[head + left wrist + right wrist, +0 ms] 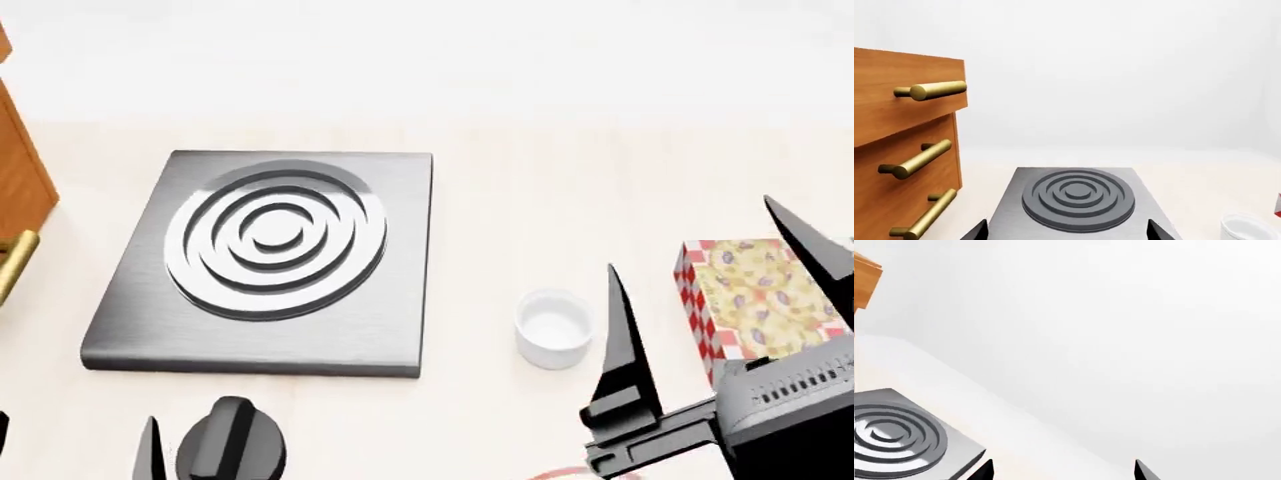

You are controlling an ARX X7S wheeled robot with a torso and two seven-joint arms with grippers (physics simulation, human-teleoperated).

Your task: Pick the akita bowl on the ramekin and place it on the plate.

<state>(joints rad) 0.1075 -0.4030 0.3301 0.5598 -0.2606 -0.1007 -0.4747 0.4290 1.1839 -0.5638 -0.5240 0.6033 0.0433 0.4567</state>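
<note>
Tabletop [534,180]: the ramekin [554,327] stands bare just left of my right hand [714,290], fingers spread, empty. No akita bowl is visible; the plate's red rim [567,471] peeks below. Placement seemingly done, unconfirmed.

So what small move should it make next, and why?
Probably tilt the head down to look first: the ramekin stands bare, no patterned bowl shows in any view, and only a red sliver, likely the plate, peeks in at the head view's bottom edge. The right tool is open and empty.
</note>
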